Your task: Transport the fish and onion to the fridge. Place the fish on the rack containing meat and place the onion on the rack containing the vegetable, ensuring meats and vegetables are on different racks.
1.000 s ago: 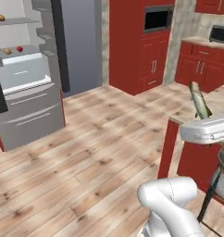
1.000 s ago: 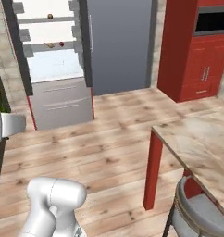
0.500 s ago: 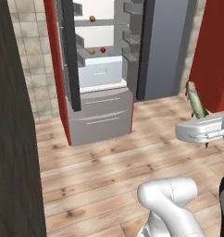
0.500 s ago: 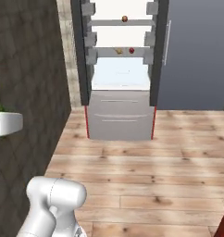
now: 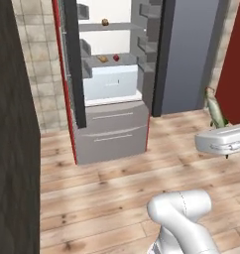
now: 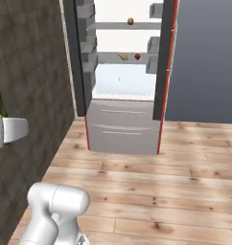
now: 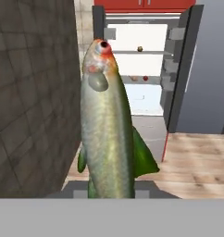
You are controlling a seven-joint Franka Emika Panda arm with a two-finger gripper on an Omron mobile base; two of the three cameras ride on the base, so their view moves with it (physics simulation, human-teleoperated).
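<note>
hand view, fish (image 7: 107, 125) gripped upright by hand, tail cut off below; fridge (image 7: 146, 69) partly hidden

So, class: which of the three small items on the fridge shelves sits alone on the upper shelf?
The round orange-brown lump; the tan stalked bulb and red ball share the lower shelf.

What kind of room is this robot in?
It looks like a kitchen. A tall fridge stands open with food on its grey shelves, red cabinets hang above it, and the gripper is carrying a fish across the wooden floor.
</note>
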